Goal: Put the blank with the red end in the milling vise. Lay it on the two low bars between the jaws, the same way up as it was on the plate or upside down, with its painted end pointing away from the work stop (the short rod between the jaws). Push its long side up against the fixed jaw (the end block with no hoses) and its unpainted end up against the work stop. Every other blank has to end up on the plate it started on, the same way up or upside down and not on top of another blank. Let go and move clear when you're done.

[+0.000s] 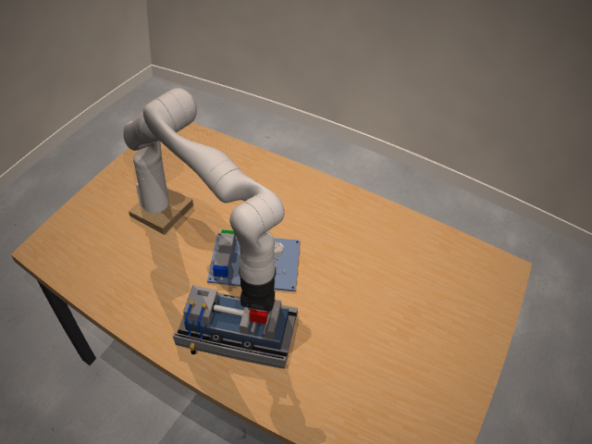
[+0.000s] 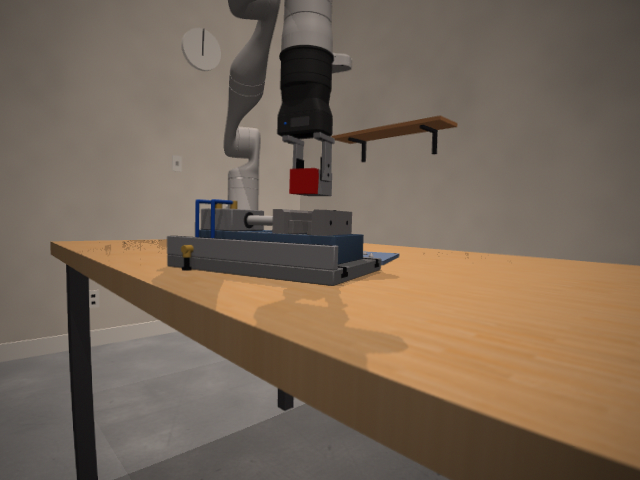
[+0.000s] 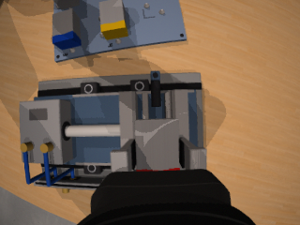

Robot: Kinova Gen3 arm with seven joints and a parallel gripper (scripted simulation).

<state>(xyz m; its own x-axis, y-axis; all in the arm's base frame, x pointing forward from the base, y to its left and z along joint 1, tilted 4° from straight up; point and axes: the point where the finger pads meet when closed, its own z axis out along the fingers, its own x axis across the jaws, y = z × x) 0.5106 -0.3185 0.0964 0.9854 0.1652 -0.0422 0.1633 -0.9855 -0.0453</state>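
Red-ended blank (image 1: 258, 316) (image 2: 304, 181) (image 3: 157, 144) in pincer (image 1: 258, 315) (image 2: 311, 173) (image 3: 157, 148), above milling vise (image 1: 229, 351) (image 2: 253, 258) (image 3: 47, 112)

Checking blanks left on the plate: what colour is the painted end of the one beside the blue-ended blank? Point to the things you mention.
Yellow (image 3: 114, 29); wrist view.

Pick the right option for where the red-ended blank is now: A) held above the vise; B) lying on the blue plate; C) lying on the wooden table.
A: the gripper has the red-ended blank between its fingers, with a gap below it down to the vise.
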